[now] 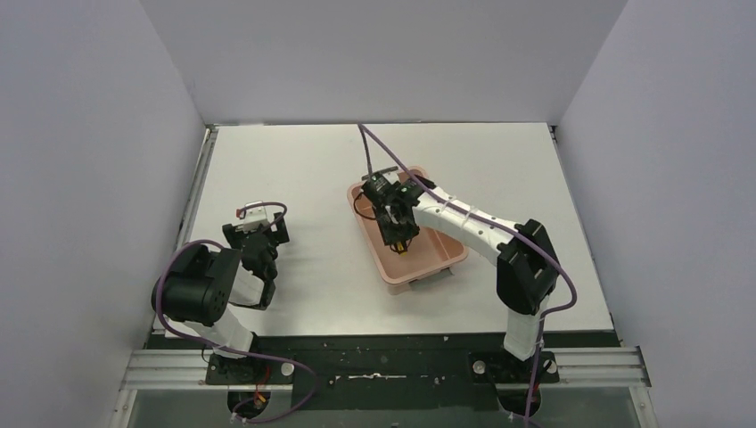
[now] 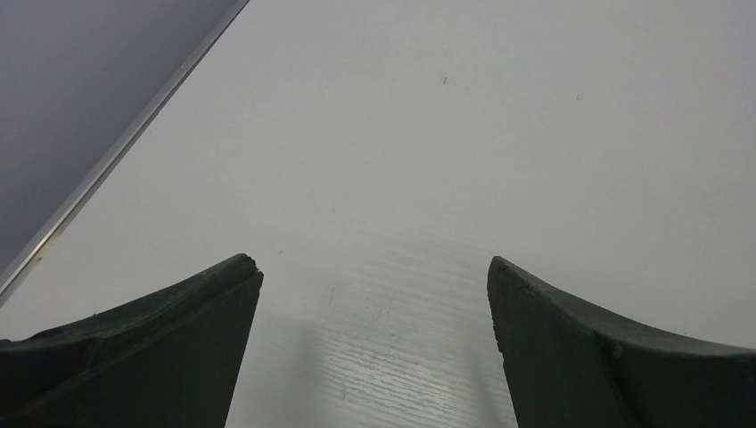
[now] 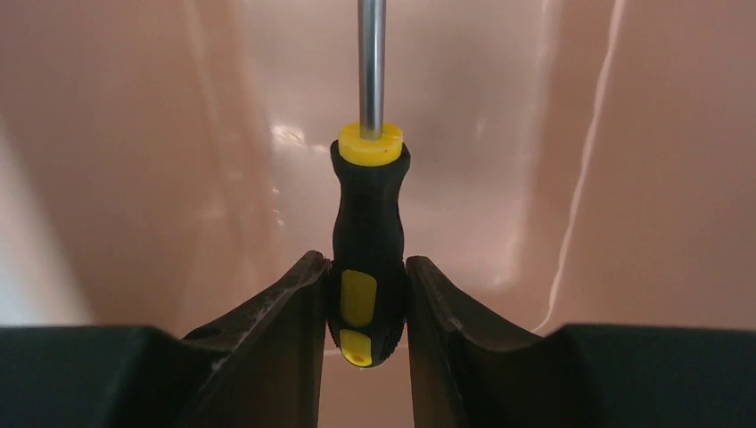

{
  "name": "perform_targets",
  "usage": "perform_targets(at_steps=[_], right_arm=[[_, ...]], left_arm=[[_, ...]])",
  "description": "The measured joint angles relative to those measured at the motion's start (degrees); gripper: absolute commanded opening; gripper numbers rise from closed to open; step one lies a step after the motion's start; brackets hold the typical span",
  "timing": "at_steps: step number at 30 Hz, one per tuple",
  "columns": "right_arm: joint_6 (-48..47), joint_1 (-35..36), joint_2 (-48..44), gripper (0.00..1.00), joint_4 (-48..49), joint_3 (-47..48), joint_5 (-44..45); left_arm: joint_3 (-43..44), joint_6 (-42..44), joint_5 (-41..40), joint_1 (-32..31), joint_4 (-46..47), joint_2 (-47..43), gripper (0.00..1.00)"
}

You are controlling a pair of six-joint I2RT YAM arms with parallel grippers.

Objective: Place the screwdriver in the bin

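Looking first at the top view, the right arm [image 1: 472, 227] is reaching forward over the bin [image 1: 441, 254], a salmon-pink tub that is sitting on the white surface [image 1: 294, 169] right of centre. The right fingers [image 1: 398, 234] are pointing down into the tub's near half. A spot of yellow from the screwdriver [image 1: 401, 249] is showing just beyond them, inside the bin's walls. The left arm [image 1: 209, 294] is sitting folded at the left side, with the left fingers [image 1: 258, 217] well apart from the bin.

In the left wrist view, the left fingers [image 2: 169, 348] are standing spread wide, released and gripping nothing. Bare surface [image 2: 446, 134] is lying between and beyond them, and a metal edge strip [image 2: 116, 152] is running along the upper left.

In the right wrist view, the right fingers [image 3: 285, 321] are clenching the screwdriver [image 3: 368, 223] by the lower part of its black-and-yellow handle, one finger pressing on each side. The thin metal shaft is running straight away from the camera and out of the top of the frame. The bin's [image 3: 134, 160] pink inner walls are filling the whole background, so the tool is hanging within the tub. Whether its tip is touching the bin's floor cannot be told.
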Motion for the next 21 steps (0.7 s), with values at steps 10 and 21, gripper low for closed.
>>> perform_targets(at_steps=[10,21], right_arm=[[4.72,-0.2,-0.02,0.46,7.41,-19.3,1.01],[5.73,-0.83,-1.4,0.7,5.97,-14.1,5.64]], left_arm=[[0.0,0.0,0.0,0.0,0.0,0.0,0.97],[0.0,0.0,0.0,0.0,0.0,0.0,0.97]])
